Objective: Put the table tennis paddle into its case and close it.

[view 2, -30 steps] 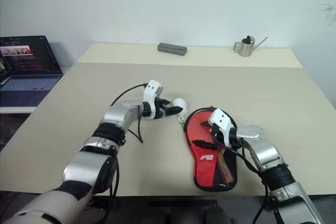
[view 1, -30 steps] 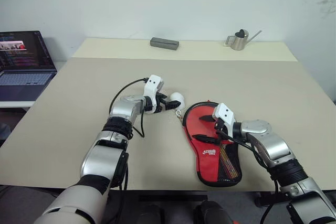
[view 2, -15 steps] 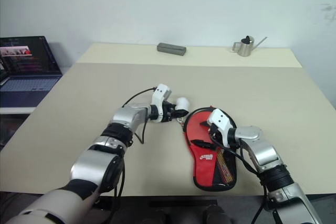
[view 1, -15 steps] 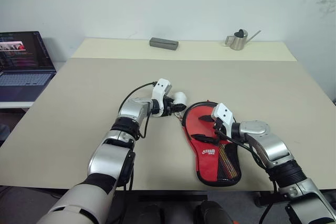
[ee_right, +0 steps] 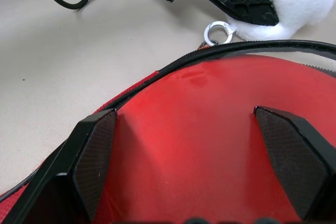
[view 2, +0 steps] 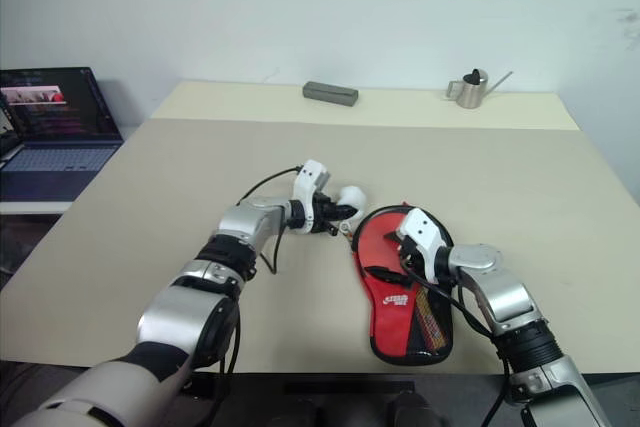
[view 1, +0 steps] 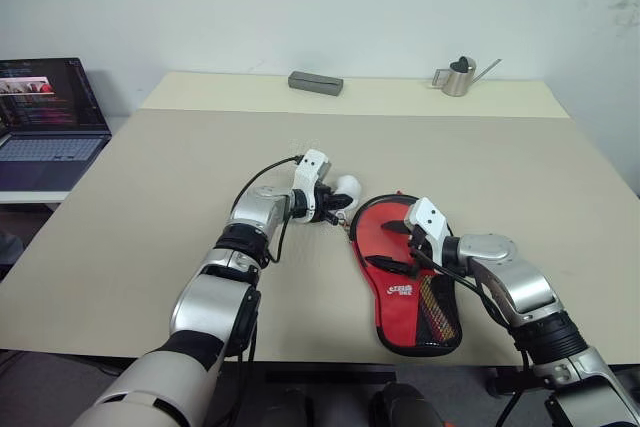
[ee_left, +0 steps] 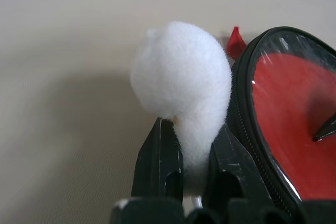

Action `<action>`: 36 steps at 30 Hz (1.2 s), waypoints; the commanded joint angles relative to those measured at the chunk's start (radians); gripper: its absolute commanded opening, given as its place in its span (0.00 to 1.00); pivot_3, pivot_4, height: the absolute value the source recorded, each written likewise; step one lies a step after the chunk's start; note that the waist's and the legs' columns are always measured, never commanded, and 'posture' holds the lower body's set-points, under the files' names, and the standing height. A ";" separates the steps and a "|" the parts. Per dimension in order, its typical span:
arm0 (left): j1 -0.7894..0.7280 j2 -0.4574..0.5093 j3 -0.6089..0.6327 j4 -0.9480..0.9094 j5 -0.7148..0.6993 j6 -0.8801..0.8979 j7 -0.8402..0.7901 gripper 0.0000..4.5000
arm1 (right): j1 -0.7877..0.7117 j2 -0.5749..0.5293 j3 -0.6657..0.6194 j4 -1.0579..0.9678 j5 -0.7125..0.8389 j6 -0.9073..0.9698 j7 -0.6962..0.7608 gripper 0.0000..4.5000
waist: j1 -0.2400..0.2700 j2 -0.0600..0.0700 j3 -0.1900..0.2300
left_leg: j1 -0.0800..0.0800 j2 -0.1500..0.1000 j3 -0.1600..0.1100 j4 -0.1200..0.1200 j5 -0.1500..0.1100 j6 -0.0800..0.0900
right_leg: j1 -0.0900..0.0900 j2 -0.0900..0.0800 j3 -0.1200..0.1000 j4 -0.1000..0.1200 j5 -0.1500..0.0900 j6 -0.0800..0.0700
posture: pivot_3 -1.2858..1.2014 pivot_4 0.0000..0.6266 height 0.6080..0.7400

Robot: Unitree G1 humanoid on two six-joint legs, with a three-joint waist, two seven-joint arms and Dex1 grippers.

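The paddle (ee_right: 220,145) lies inside the case (view 1: 405,277); zipping remains. The left gripper (ee_left: 184,156) pinches the pom-pom (ee_left: 181,85), while the right gripper (view 1: 400,252) rests spread on the case.

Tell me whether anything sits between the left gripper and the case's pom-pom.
Nothing does. The left gripper already has its two fingers pinched on the lower part of the white pom-pom, right beside the zipped edge of the case. The right gripper is spread open, fingertips on the case's red face.
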 commanded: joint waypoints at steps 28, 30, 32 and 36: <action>-0.225 -0.058 -0.090 0.315 0.262 -0.349 0.159 0.03 | 0.102 -0.049 0.057 0.055 -0.052 0.067 -0.016 1.00 | 0.001 -0.002 -0.001 | 0.000 -0.001 0.000 0.000 0.000 0.000 | 0.001 0.000 0.000 -0.001 0.000 0.002 | 0.52 0.24 1.00; -0.230 -0.065 -0.084 0.320 0.266 -0.352 0.165 0.03 | 0.111 -0.053 0.056 0.049 -0.050 0.073 -0.012 1.00 | 0.001 -0.002 -0.002 | 0.000 -0.001 0.000 0.000 0.000 0.000 | 0.001 0.000 0.000 -0.001 0.000 0.002 | 0.52 0.24 1.00; -0.235 -0.072 -0.081 0.322 0.268 -0.356 0.165 0.03 | 0.111 -0.045 0.046 0.061 -0.042 0.078 -0.014 1.00 | 0.001 -0.002 -0.003 | 0.001 -0.001 0.000 0.000 0.000 0.000 | 0.001 0.000 0.000 -0.001 0.000 0.002 | 0.52 0.24 1.00; -0.244 -0.088 -0.081 0.326 0.276 -0.363 0.171 0.03 | 0.107 -0.032 0.045 0.095 -0.047 0.071 -0.023 1.00 | 0.001 -0.004 -0.005 | 0.001 -0.001 0.000 0.000 0.000 0.000 | 0.001 0.000 0.000 -0.001 0.000 0.002 | 0.52 0.24 1.00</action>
